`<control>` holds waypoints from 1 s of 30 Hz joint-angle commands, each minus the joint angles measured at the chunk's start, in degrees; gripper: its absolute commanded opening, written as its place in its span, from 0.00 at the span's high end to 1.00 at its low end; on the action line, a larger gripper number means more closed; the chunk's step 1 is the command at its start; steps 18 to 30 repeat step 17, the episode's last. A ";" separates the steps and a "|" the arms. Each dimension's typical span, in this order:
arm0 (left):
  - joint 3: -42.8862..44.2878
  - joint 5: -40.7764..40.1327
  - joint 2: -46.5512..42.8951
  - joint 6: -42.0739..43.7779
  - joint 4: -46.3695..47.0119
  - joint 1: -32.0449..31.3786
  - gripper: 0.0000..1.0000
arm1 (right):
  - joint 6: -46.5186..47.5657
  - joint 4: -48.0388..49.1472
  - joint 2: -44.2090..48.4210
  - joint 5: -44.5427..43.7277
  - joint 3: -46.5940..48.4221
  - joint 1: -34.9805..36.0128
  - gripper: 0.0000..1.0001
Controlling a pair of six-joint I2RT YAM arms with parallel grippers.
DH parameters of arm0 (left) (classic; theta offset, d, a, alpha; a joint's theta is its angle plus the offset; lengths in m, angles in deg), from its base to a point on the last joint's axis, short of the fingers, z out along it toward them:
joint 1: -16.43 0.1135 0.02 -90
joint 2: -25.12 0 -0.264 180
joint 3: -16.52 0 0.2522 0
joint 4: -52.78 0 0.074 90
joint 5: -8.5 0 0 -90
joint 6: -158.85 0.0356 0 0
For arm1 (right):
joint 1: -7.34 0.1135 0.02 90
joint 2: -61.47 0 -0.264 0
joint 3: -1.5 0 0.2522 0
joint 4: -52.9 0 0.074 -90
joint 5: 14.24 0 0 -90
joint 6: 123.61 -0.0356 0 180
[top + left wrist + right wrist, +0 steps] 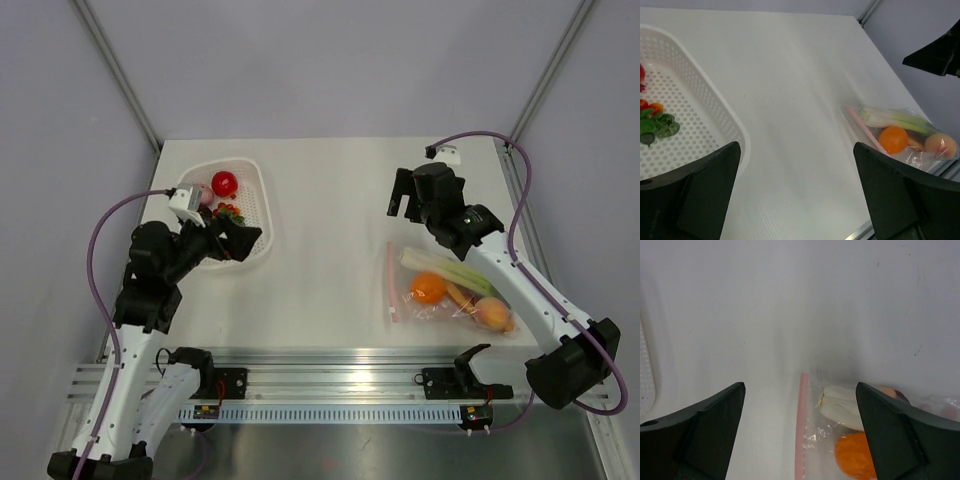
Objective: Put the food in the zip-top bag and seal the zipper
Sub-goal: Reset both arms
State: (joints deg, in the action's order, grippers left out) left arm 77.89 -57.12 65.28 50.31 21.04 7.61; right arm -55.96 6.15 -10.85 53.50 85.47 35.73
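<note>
A white perforated basket [252, 198] sits at the far-left corner of a white table [330, 200]. A ribbed metal rail [340, 375] runs along the near edge. 2 metal struts [112, 65] slant up grey walls.

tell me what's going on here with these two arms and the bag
A robot is packing toy food into a zip-top bag. The bag lies on the right with an orange, a celery stalk and a peach inside; whether its pink zipper is sealed cannot be told. The right claw hangs open and empty above the table beyond the bag. The left claw, also open and empty, is by the white basket, which holds a red pomegranate and small bits.
</note>
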 commanded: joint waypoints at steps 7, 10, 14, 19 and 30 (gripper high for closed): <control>-6.75 -8.29 -6.76 0.97 -6.89 -0.06 0.01 | -2.79 1.26 -0.72 -5.25 -1.75 0.01 0.00; -6.75 -9.35 -6.76 1.49 -7.68 -0.06 0.01 | -3.49 1.88 -0.72 -5.25 -2.36 0.01 0.01; -6.66 -10.05 -6.59 2.11 -7.60 -0.06 0.01 | -4.72 2.14 -0.81 -5.77 -2.80 0.01 0.00; -6.66 -11.28 -6.59 2.11 -7.60 -0.06 0.01 | -5.07 2.41 -1.16 -5.69 -2.80 0.01 0.00; -6.66 -11.28 -6.59 2.11 -7.60 -0.06 0.01 | -5.07 2.41 -1.16 -5.69 -2.80 0.01 0.00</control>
